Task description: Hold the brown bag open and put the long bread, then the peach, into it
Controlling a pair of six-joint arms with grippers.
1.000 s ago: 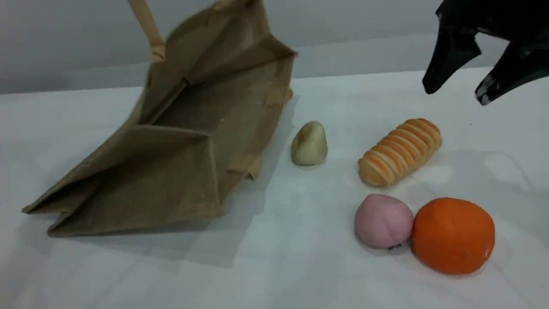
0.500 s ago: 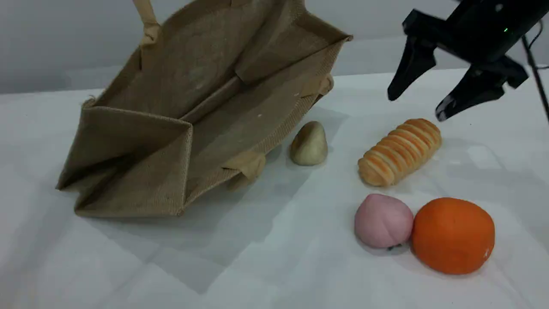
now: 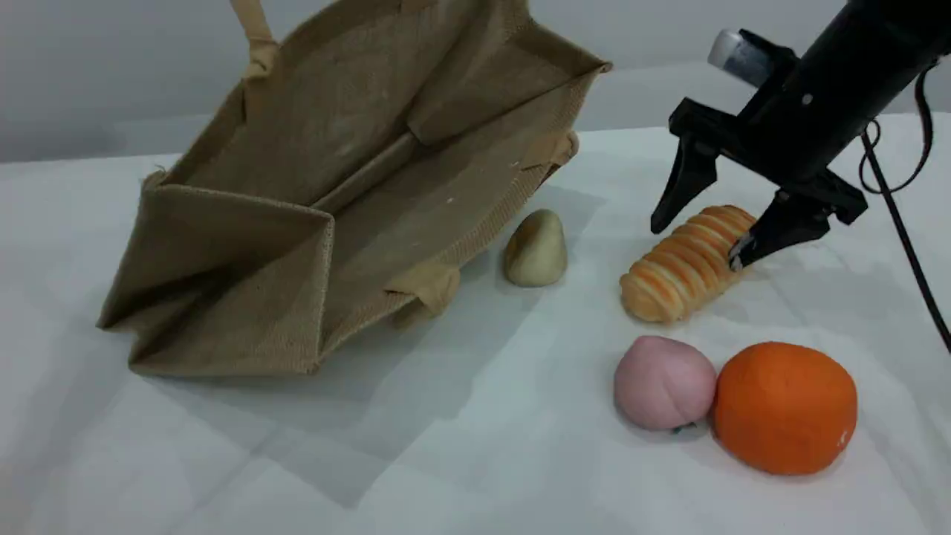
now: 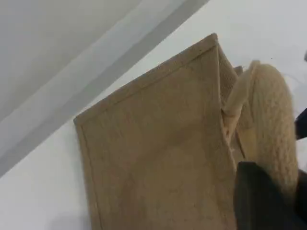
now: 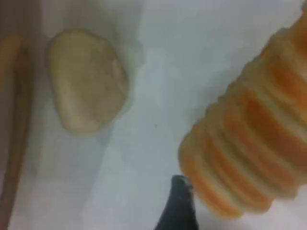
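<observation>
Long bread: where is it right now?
Scene view, right half: the long bread lies on the table, right of the pale lump, behind the peach, with the open right gripper straddling its far end.

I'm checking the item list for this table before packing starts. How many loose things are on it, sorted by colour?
Tan-brown: 1, the brown bag
Golden-orange with cream ridges: 1, the long bread
Pale beige-yellow: 1, the small lump
Pale pink: 1, the peach
Bright orange: 1, the orange ball
Total: 5
</observation>
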